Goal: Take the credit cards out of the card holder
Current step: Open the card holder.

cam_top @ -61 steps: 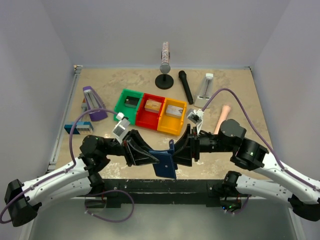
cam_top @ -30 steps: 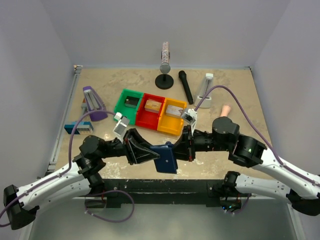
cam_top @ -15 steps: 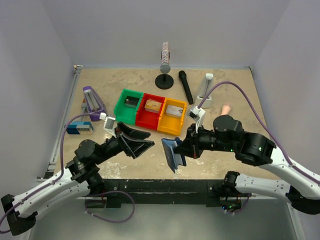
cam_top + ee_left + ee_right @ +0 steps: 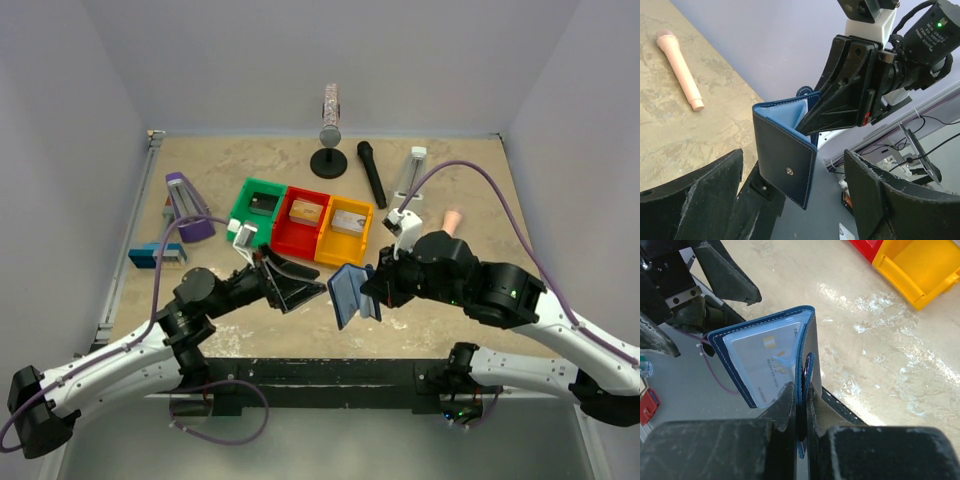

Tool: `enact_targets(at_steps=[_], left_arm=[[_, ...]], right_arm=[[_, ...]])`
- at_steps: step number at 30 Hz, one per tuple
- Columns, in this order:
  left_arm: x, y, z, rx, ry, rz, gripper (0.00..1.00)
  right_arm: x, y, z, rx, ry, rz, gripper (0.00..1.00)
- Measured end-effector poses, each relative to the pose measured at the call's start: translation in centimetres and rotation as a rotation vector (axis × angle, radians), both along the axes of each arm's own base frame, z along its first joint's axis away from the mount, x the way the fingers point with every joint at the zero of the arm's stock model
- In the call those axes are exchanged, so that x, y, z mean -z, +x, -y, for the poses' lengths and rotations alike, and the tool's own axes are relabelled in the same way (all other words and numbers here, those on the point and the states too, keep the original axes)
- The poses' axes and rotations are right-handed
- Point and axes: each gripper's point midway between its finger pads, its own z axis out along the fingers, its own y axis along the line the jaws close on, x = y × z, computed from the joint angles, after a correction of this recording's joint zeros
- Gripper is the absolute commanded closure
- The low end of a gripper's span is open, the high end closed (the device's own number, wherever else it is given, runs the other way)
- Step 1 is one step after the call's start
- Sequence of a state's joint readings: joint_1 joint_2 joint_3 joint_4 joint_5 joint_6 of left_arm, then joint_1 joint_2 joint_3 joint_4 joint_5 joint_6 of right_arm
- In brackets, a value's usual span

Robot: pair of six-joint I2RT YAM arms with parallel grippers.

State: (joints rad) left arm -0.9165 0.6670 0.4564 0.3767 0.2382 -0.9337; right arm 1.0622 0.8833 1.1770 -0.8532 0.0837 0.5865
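The card holder [image 4: 345, 293], a navy bifold wallet with pale blue lining, hangs above the table's near edge. My right gripper [image 4: 370, 290] is shut on it. In the right wrist view the right gripper [image 4: 801, 390] pinches one flap of the card holder [image 4: 725, 347]. A silvery credit card [image 4: 767, 362] sits behind a clear slot on the other flap. My left gripper [image 4: 305, 282] stands open just left of the wallet, not touching it. In the left wrist view the left gripper's [image 4: 792, 165] wide-apart fingers [image 4: 695, 195] frame the card holder's [image 4: 782, 157] snap-button side.
Green [image 4: 240, 215], red [image 4: 290, 240] and yellow [image 4: 340, 258] bins sit behind the grippers with small boxes inside. A black microphone [image 4: 371, 172], a stand [image 4: 329, 160], a white object [image 4: 411, 175] and a pink microphone [image 4: 680, 65] lie further back. A purple object [image 4: 186, 207] and a blue-and-white gadget [image 4: 155, 255] lie left.
My left gripper opened, let go of the card holder, drew back left, then came near again. My right gripper moved down and turned the wallet.
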Motion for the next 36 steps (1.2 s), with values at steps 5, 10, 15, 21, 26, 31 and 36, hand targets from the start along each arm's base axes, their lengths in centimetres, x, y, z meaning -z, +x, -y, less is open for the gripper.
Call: enact_targets(at_steps=[5,10,15,21,26,31,36], left_arm=[[0.4,-0.2,1.0,0.036,0.003,-0.018,0.17],[1.1,-0.9,1.8,0.075,0.02,-0.029,0.23],[0.9,-1.7,2.1,0.102,0.014,-0.017,0.31],[1.1,-2.2,2.3,0.118,0.027,0.001,0.42],[2.3,-2.4,2.6,0.124,0.073,0.0,0.47],[3.8,-2.2,2.7,0.115,0.124,-0.02,0.52],[4.6,-1.9,2.6,0.092,0.155,-0.029,0.68]], right_arm=[[0.0,0.4,0.2,0.035,0.0,0.0,1.0],[0.1,0.5,0.3,0.051,0.007,-0.008,1.0],[0.3,0.4,0.3,0.062,0.021,-0.02,1.0],[0.5,0.2,0.4,0.072,0.035,-0.032,1.0],[0.2,0.2,0.3,0.076,0.052,-0.034,1.0],[0.3,0.2,0.0,0.076,0.06,-0.04,1.0],[0.5,0.2,-0.1,0.076,0.064,-0.047,1.0]])
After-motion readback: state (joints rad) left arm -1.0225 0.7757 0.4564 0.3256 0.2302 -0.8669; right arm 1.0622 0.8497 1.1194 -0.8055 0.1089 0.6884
